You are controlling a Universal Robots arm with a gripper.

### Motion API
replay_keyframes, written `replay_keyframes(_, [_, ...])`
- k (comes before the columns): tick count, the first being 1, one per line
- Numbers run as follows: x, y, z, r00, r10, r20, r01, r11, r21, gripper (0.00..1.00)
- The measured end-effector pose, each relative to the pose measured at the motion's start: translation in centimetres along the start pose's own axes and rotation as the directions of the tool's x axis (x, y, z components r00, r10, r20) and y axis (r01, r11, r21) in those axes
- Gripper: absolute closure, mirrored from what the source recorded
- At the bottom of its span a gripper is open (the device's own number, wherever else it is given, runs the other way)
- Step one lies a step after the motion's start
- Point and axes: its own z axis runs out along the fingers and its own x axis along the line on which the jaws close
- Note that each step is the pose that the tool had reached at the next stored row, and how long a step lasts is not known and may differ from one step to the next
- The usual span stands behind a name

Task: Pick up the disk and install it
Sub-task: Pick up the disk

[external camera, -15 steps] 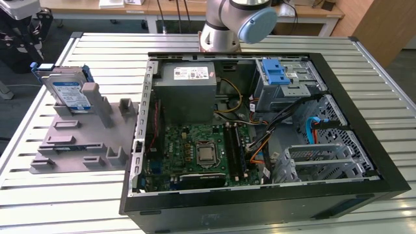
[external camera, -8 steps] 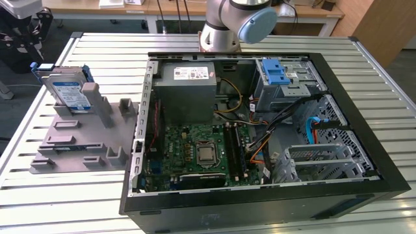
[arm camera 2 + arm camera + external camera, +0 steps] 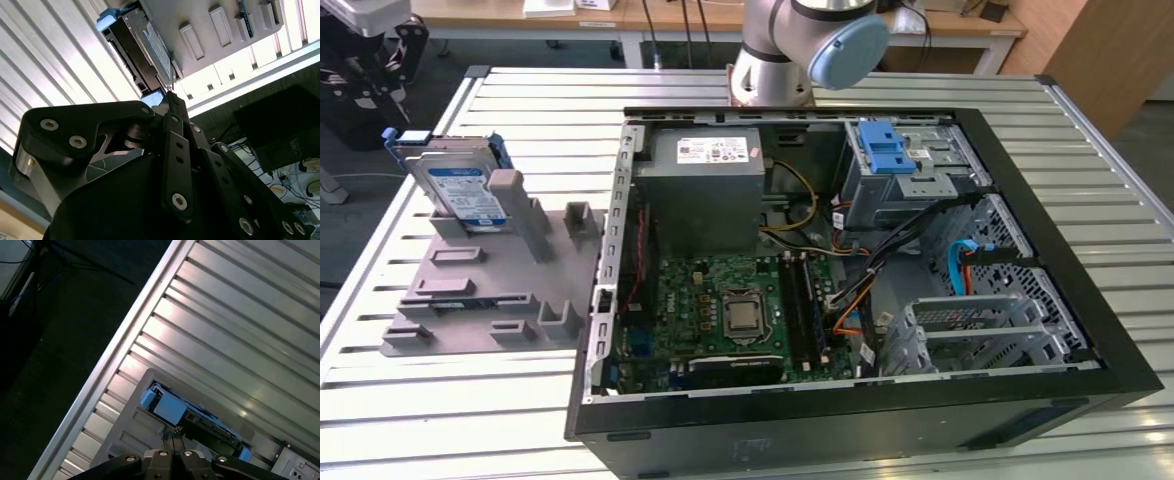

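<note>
On the exterior view's left, the disk stood on edge in a grey fixture, well apart from the open computer case. It looked stiff, fairly heavy and shock-sensitive, and I'd take it by its blue bracket edges. In the first wrist view the gripper pointed at it, fingers pinched together and empty. Further right, cables crowded the drive cage.

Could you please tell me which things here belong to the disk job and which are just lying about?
Job: disk, standing in its holder; claw, shut; open computer case.
Lying about: power-supply box; circuit board; slatted table.
</note>
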Motion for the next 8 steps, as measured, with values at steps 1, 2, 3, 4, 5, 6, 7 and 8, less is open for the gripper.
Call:
replay_keyframes(1, [0.00,0.00,-0.01,1.0000,-0.006,-0.0004,0.006,1.0000,0.0000,0.89])
replay_keyframes(2, [0.00,0.00,-0.01,0.9999,-0.013,-0.0007,0.013,0.9999,0.0000,0.89])
replay_keyframes(3, [0.00,0.00,-0.01,0.9998,-0.019,-0.0010,0.019,0.9998,0.0000,0.89])
replay_keyframes(4, [0.00,0.00,-0.01,0.9997,-0.025,-0.0012,0.025,0.9997,0.0000,0.89])
replay_keyframes(5, [0.00,0.00,-0.01,0.9995,-0.032,-0.0015,0.032,0.9995,0.0000,0.89])
replay_keyframes(6, [0.00,0.00,-0.01,0.9993,-0.038,-0.0017,0.038,0.9993,0.0000,0.89])
replay_keyframes(7, [0.00,0.00,-0.01,0.9990,-0.044,-0.0020,0.044,0.9990,-0.0001,0.89])
replay_keyframes(8, [0.00,0.00,-0.01,0.9988,-0.050,-0.0023,0.050,0.9988,-0.0002,0.89])
